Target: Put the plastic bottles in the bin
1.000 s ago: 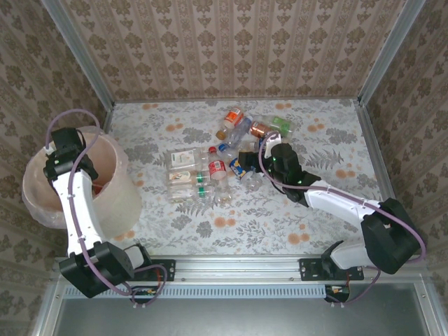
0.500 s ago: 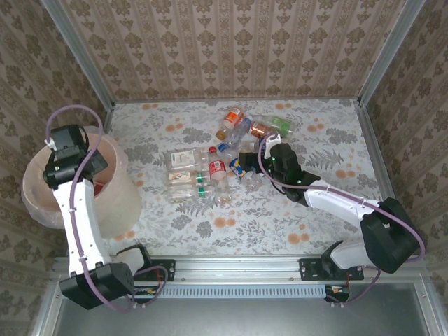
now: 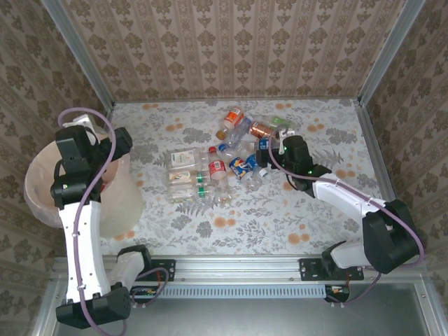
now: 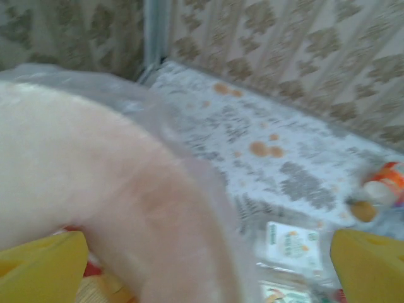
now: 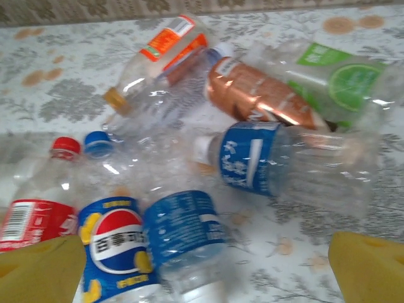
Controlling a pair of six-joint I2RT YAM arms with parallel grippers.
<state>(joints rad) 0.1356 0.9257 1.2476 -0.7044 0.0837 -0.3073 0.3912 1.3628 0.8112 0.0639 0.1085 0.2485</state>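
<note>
Several plastic bottles [image 3: 217, 171] lie in a loose pile mid-table. The pale pink bin [image 3: 38, 199] with its clear liner stands at the left. My left gripper [image 3: 112, 143] hangs open and empty over the bin's right rim; its wrist view shows the bin wall [image 4: 95, 183] under the gripper [image 4: 208, 278]. My right gripper [image 3: 262, 157] is open at the pile's right side. In the right wrist view the gripper [image 5: 202, 278] straddles a blue-labelled bottle [image 5: 183, 233] without touching it, beside a Pepsi-labelled bottle [image 5: 117, 249].
Behind the right gripper lie another blue-labelled bottle [image 5: 252, 158], a copper one [image 5: 252, 95], a green-labelled one [image 5: 334, 79] and an orange-labelled one [image 5: 164, 44]. A red-capped bottle [image 5: 38, 202] lies left. Patterned walls close the table's far and side edges.
My left gripper rose out of the bin, swung right over its rim, and its jaws opened. My right gripper drew back slightly to the right of the pile.
</note>
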